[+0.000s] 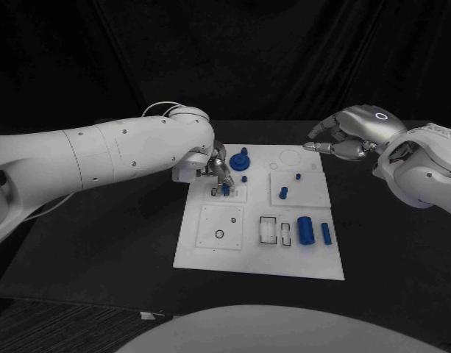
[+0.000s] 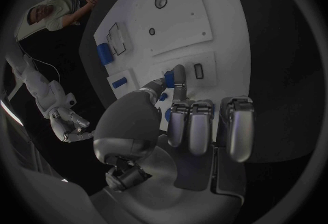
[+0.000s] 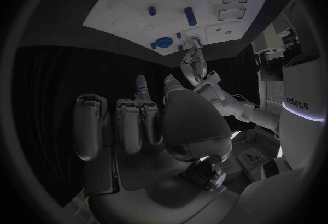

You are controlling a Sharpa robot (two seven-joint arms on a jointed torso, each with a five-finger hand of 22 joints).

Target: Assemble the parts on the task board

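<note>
While the left hand (image 1: 212,166) is working low over the far-left corner of the task board (image 1: 210,250), the chief hazard, as a judgement, is a misaligned insertion: the small blue part (image 2: 169,78) it is pinching could be tipping against the edge of its seat and jamming, or slipping out of the fingertips (image 2: 179,77), because the grip is a narrow two-point pinch and the hand itself is hiding the seat from the head camera.

Item, left hand: thumb and one extended finger are closing on the small blue part, the remaining fingers curling back toward the palm. The part is sitting between those two tips, just above the small square plate with a rectangular slot (image 2: 198,70); whether it is already touching the plate cannot be told.

Item, right hand (image 1: 348,137): it is hovering beyond the board's far-right corner, well apart from the parts, fingers curling in. No object is showing at its fingertips, and the hand is gripping nothing.

Item, other parts lying on the board: a round blue knob (image 1: 240,159) near the left hand, a short blue peg (image 1: 284,193) mid-board, a large blue cylinder (image 1: 304,229) and a slimmer blue bar (image 1: 326,234) near the right edge. A secondary risk is the left forearm sweeping the knob, which is sitting just beside the working fingers.
</note>
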